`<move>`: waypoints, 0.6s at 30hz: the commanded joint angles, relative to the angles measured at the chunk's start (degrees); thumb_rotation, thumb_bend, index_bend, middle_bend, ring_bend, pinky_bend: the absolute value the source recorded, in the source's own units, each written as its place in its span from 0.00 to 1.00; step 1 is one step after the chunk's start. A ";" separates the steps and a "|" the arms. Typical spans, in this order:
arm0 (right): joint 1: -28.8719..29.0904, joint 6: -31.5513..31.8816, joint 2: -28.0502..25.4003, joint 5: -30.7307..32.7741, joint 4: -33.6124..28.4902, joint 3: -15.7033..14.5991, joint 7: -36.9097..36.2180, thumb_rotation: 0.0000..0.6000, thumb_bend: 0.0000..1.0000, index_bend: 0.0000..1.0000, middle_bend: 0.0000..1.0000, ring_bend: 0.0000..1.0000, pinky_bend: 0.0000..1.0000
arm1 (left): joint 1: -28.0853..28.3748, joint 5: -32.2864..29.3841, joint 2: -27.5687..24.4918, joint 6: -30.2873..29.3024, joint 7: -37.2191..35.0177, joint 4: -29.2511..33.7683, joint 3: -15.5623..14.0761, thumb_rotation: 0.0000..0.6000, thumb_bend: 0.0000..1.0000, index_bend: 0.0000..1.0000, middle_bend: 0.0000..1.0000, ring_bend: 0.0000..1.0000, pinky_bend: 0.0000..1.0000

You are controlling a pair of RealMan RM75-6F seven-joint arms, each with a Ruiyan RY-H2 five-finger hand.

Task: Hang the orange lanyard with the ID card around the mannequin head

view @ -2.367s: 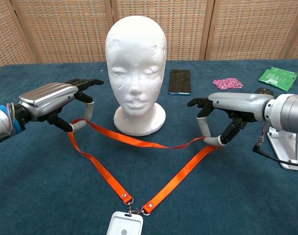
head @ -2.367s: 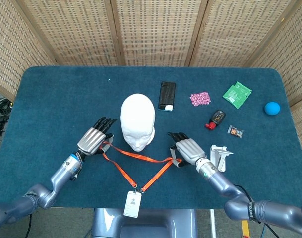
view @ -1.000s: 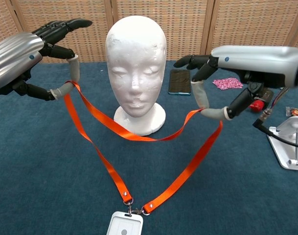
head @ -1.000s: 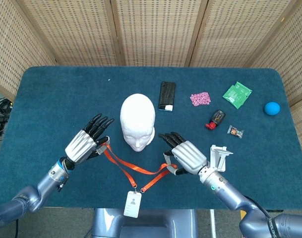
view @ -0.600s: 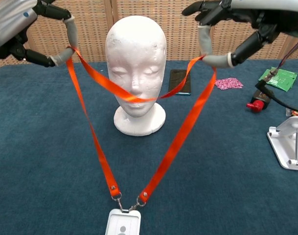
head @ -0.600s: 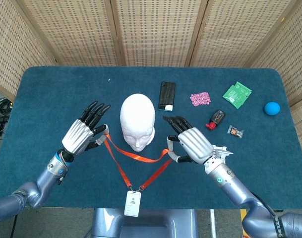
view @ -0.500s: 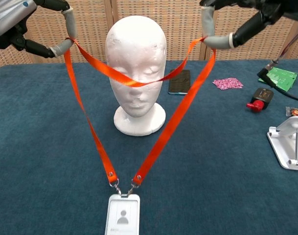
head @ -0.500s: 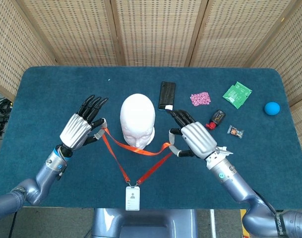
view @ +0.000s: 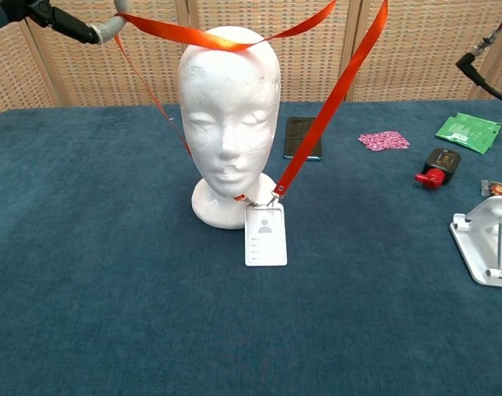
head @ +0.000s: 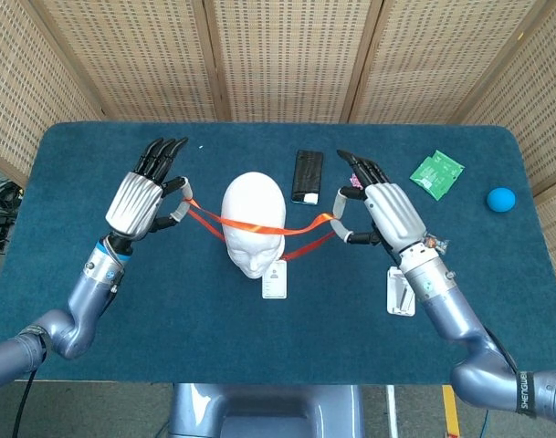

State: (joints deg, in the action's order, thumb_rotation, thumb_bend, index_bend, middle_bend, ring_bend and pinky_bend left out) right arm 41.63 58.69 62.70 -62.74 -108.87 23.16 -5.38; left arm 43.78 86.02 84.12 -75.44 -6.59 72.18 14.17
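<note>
Lanyard point(head: 259, 227) loop is stretched over the crown of the head point(head: 252, 222), with the card point(view: 265, 235) hanging just below the chin. Left hand point(head: 146, 196) at 9 o'clock and right hand point(head: 380, 209) at 3 o'clock each pinch the strap between thumb and a finger, other fingers extended roughly together. Judgement: both hands should carry the far strap toward 12, past the back of the skull, then lower evenly and keep the loop wide so it doesn't snag or tip the head.
</note>
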 commanded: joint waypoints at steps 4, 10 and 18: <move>2.90 -2.87 -0.09 5.92 3.03 2.90 -0.98 1.00 0.61 0.76 0.01 0.00 0.00 | 1.70 -4.08 -0.61 3.95 2.39 1.48 2.40 1.00 0.43 0.73 0.00 0.00 0.00; 7.98 -7.59 1.85 14.32 9.61 4.00 1.84 1.00 0.61 0.76 0.01 0.00 0.00 | 4.02 -9.95 0.50 8.62 7.56 0.62 5.02 1.00 0.43 0.73 0.00 0.00 0.00; 12.80 -11.67 4.01 22.49 17.93 5.06 3.21 1.00 0.61 0.76 0.01 0.00 0.00 | 7.34 -15.93 3.33 14.25 9.25 -4.06 7.34 1.00 0.43 0.71 0.00 0.00 0.00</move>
State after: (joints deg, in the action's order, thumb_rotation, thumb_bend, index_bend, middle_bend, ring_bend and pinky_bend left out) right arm 53.05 48.39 65.99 -41.62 -92.85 27.98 -2.85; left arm 50.23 71.18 86.63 -62.33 2.33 69.37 20.90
